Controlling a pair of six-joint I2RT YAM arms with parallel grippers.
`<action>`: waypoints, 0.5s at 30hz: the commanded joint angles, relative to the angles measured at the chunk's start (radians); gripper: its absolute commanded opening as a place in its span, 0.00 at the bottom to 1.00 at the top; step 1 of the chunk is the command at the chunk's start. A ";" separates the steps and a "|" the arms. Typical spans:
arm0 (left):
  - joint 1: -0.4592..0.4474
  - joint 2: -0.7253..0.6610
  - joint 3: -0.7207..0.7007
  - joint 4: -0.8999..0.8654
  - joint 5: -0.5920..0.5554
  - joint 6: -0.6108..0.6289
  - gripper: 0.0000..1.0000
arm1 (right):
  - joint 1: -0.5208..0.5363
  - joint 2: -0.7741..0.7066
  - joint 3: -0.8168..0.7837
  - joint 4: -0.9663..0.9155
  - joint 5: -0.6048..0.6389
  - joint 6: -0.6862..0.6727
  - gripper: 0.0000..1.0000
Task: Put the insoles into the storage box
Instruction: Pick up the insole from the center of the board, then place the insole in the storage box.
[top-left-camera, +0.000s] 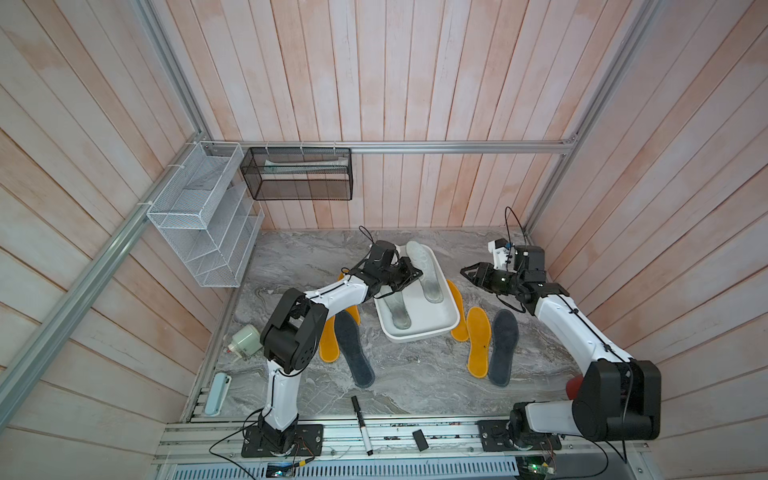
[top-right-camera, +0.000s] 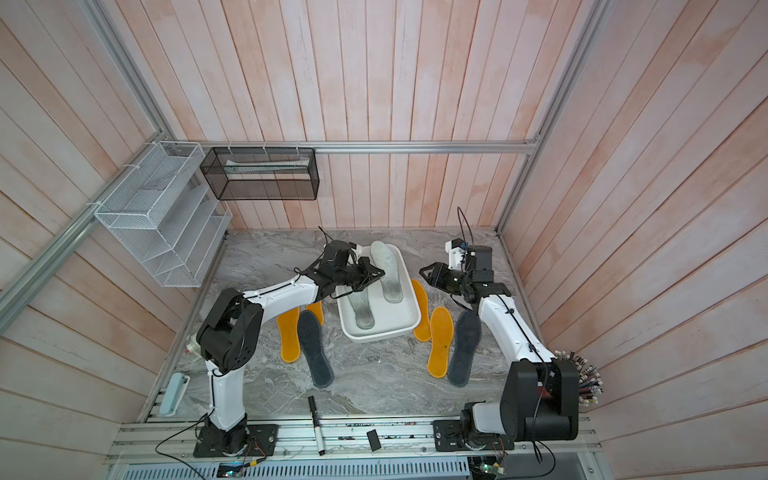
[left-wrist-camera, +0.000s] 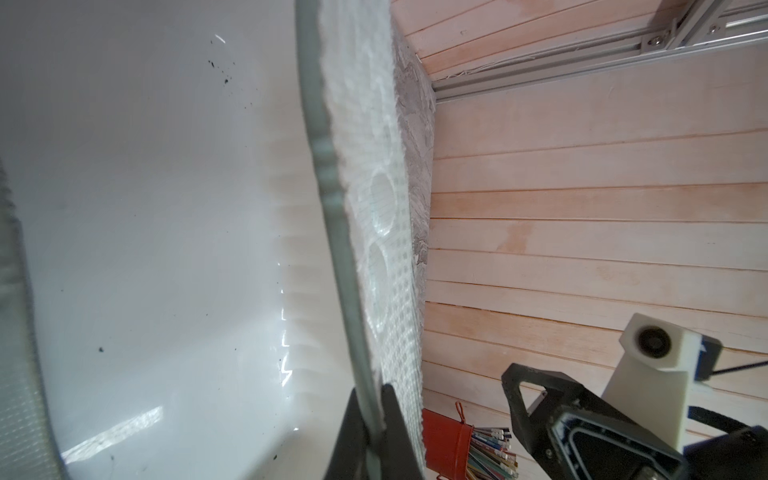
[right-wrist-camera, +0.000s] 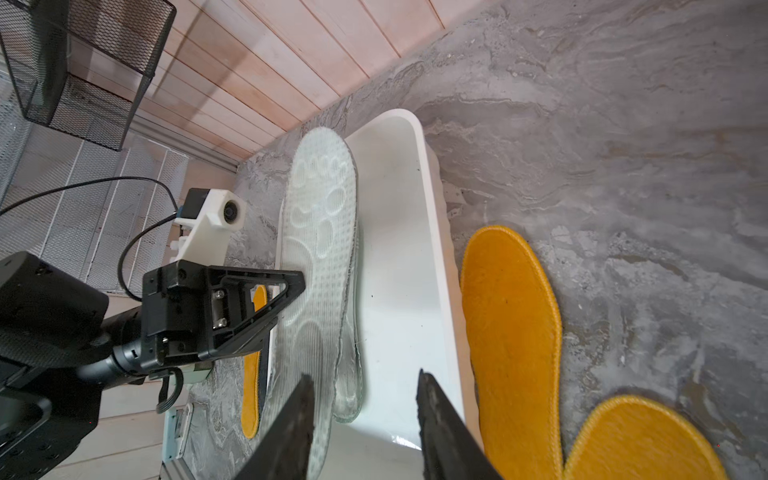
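Left claw pinches translucent embossed insole (in glossy tub); right claw spread.

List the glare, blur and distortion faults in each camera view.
Both top views: the wide lens fans the wall planks outward; light is soft, even. Left wrist: glare streaks the storage box wall; the near edge of the pale insole is blurred. Right wrist: the right gripper's fingers are dark and soft up close.

Pale pink wooden plank walls stood all around, with shiny silver metal bars along them. Light shone on the grey swirly stone floor. A white wire rack and a black mesh basket hung on the bars.
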 joint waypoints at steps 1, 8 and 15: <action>-0.014 0.021 -0.026 0.006 -0.023 -0.025 0.00 | -0.015 -0.020 -0.021 -0.011 -0.024 -0.003 0.43; -0.022 0.077 -0.017 -0.013 -0.024 -0.049 0.00 | -0.032 -0.030 -0.047 -0.015 -0.054 -0.020 0.43; -0.026 0.111 -0.001 -0.025 -0.044 -0.044 0.00 | -0.041 -0.022 -0.067 0.010 -0.072 -0.012 0.43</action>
